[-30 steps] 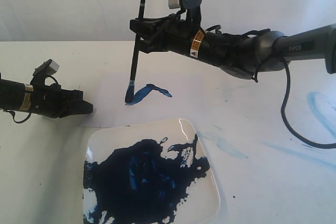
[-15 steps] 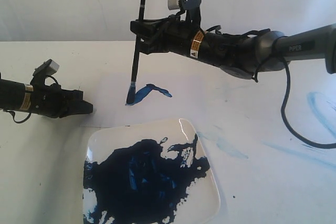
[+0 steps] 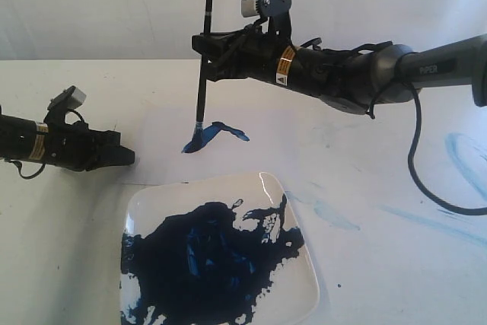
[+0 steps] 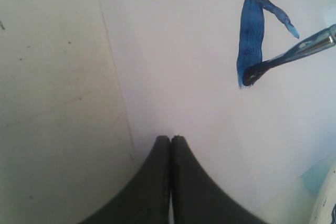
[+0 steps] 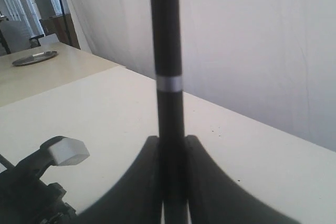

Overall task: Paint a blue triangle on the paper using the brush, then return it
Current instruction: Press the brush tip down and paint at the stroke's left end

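Note:
My right gripper (image 3: 204,49) is shut on the black handle of the brush (image 3: 202,74), which stands almost upright. Its blue bristles (image 3: 193,142) touch the paper (image 3: 262,116) at the low end of the blue triangle's painted strokes (image 3: 221,131). In the left wrist view those strokes (image 4: 251,30) are one broad band and one thin line meeting at a corner, with the third side open and the wet brush tip (image 4: 254,72) at the band's end. My left gripper (image 3: 129,157) lies low at the paper's left edge, shut and empty (image 4: 170,139). The right wrist view shows the handle (image 5: 165,35) between my fingers.
A white square plate (image 3: 306,283) with a big dark-blue paint puddle (image 3: 205,256) sits in front of the paper. Pale blue smears (image 3: 335,215) mark the table to the right. A black cable (image 3: 415,165) hangs from the right arm.
The brush tip has slid a little to the right along the paper toward the painted band, and the brush stands slightly more upright. The left arm has not moved.

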Tool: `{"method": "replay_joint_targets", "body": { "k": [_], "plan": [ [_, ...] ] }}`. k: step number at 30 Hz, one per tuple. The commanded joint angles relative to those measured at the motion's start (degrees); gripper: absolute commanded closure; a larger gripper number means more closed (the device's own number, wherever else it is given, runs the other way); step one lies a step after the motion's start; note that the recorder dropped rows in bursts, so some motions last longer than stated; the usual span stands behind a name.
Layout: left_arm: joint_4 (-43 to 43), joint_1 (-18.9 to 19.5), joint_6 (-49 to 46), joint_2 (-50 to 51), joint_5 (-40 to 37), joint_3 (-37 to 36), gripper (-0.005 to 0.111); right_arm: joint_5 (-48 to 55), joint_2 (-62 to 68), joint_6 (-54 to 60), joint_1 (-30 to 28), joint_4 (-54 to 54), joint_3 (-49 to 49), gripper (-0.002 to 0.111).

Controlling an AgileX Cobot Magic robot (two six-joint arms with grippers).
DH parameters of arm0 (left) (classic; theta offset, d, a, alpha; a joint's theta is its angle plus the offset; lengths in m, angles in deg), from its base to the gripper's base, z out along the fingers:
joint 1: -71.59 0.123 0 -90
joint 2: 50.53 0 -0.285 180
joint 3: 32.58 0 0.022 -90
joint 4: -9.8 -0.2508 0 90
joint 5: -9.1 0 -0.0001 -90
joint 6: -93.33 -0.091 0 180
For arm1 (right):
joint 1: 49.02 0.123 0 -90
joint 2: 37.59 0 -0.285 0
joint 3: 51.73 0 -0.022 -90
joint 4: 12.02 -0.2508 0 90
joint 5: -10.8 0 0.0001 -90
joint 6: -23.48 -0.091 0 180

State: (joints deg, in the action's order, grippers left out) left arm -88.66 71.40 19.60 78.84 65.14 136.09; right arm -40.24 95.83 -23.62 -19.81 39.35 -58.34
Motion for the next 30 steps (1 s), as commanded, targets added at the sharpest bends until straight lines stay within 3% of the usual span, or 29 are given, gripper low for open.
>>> {"method": "replay_joint_targets", "body": {
  "k": [1,30],
  "plan": [
    [-1.5,0.1,-0.2,0.7,-1.9,-0.2,0.107,0.6,-0.1,0.5,0.1,0.2,0.0,0.108],
    [-1.5,0.1,-0.2,0.7,-1.7,-0.2,0.107,0.4,-0.1,0.5,-1.2,-0.1,0.0,0.108]
  ]
}}
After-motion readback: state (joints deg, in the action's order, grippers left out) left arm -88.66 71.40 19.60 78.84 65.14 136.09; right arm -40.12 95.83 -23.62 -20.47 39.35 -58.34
